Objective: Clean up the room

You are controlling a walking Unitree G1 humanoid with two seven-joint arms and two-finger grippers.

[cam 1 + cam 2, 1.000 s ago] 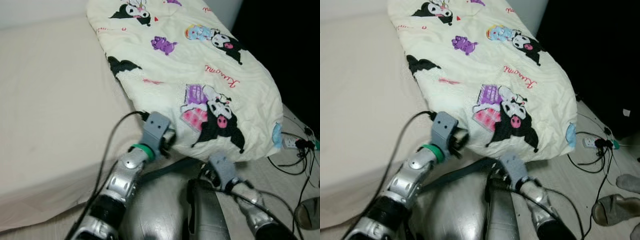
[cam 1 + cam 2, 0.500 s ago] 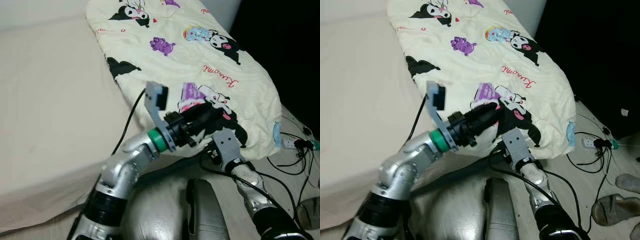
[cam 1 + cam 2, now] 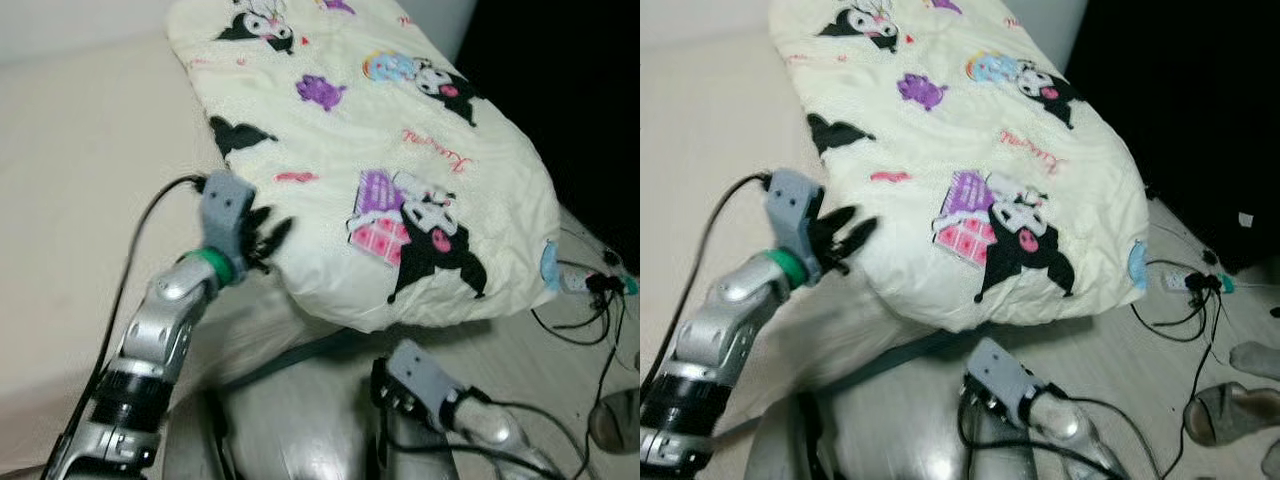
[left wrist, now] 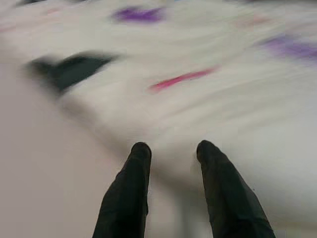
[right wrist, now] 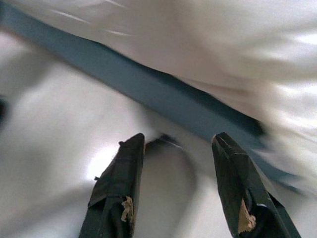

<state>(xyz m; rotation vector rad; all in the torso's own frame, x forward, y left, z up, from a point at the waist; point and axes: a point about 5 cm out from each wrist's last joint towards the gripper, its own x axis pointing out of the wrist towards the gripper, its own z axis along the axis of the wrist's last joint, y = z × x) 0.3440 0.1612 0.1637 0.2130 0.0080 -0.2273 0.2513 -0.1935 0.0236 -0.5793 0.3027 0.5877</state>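
Pincer talk first: the left pincer [image 3: 268, 232] is up at the near left edge of the quilt [image 3: 400, 170], fingers [image 4: 130, 193] spread apart with nothing between them. In the wrist view the tips sit right at the quilt's rim where it meets the bed [image 3: 90, 200], about touching the fabric, though it's blurry so I wouldn't swear to contact. The right pincer [image 5: 176, 193] is low down by the robot's body, jaws wide apart and holding nothing, pointed at a dark blue strip [image 5: 148, 84] under the overhanging quilt.

Further out: the quilt is a cream one with cartoon prints, lying folded along the right side of the bed, its near corner hanging over the edge. Past it on the floor [image 3: 560, 350] there's a tangle of cables [image 3: 590, 310] and a power strip [image 3: 575, 283], plus slippers [image 3: 1230, 410].

My read is that it's at the stage of going for the quilt, either to straighten it or fold it. Next move probably means closing the left fingers on that edge fold, getting enough fabric in so it doesn't slip, and likely bringing the right arm up to help.
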